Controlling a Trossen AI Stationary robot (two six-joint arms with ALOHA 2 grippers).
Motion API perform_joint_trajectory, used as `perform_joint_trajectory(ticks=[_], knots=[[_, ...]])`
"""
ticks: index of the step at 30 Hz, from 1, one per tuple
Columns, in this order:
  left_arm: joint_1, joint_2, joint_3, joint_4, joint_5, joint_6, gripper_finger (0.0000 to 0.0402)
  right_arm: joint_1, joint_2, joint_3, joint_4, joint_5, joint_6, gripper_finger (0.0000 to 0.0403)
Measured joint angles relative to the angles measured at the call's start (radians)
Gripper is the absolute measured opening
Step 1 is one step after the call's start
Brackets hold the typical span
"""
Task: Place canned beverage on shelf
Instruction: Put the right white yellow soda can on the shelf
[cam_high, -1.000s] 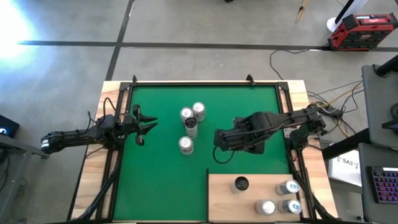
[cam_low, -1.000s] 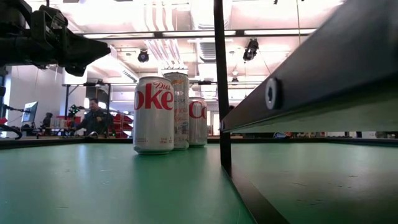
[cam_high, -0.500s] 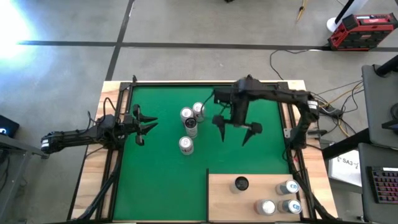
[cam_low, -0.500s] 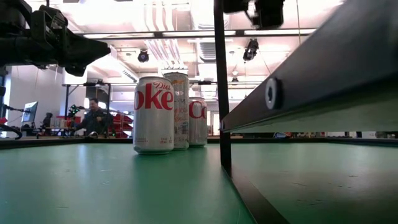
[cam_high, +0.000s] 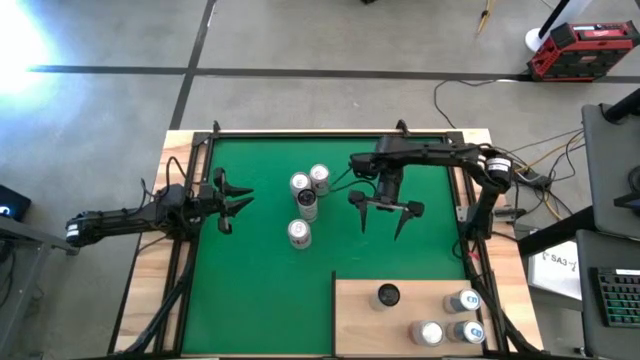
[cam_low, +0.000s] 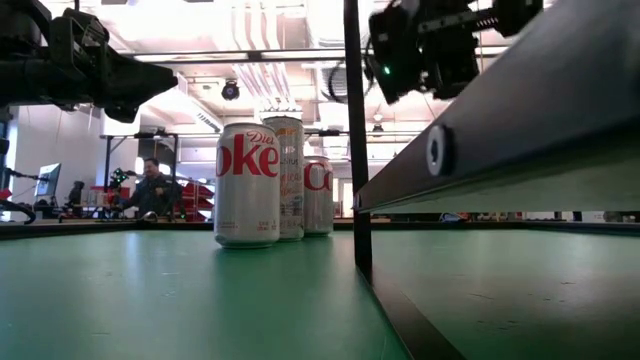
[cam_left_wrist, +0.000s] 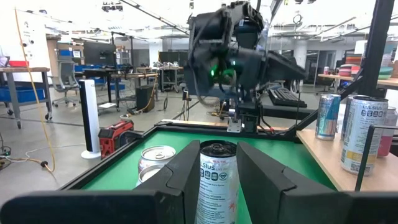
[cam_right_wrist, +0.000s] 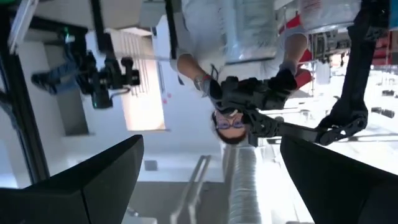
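Right gripper (cam_high: 385, 215) hangs over the green mat (cam_high: 260, 280), right of the can cluster and well apart from it. Its two fingers are spread wide and I see nothing between them. In the low view the arm's wrist (cam_low: 425, 45) sits high above the shelf edge. The right wrist view looks into the room, where I see a person (cam_right_wrist: 239, 74) wearing glasses; it shows silver cans, partly cut off, at its top edge.

Left gripper (cam_high: 232, 200) waits at the left edge of the mat, pointing toward the cluster. Fingers are parted, holding nothing. Through the left wrist view I see a dark-topped can (cam_left_wrist: 217, 180) standing upright beyond the gap between its fingers (cam_left_wrist: 180, 177), not touched by them as far as I can tell.

Four cans stand upright near the middle of the mat: a front can (cam_high: 298, 233) a little apart from the rest, then three close together (cam_high: 308, 190) behind it. In the low view the nearest reads as a silver cola can (cam_low: 247, 183).

The shelf (cam_high: 420, 300) is the pale plywood panel at the near right corner. It carries a dark-topped can (cam_high: 387, 296) near its middle and three silver-topped cans (cam_high: 455, 320) grouped toward its right end.

In the low view a seated person (cam_low: 150, 190) shows in the room behind the surface.
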Motion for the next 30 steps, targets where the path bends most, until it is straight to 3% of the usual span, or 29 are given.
perform_joint_trajectory(ticks=[9,22,30], knots=[[0.0,0.0,0.0,0.0,0.0,0.0,0.0088,0.019,0.0,-0.167,0.104,0.0,-0.072,0.037],[0.0,0.0,0.0,0.0,0.0,0.0,0.0088,0.06,0.0,-0.365,0.391,-0.118,-0.018,0.037],[0.0,0.0,0.0,0.0,0.0,0.0,0.0088,0.11,0.0,-0.435,0.502,-0.131,0.012,0.037]])
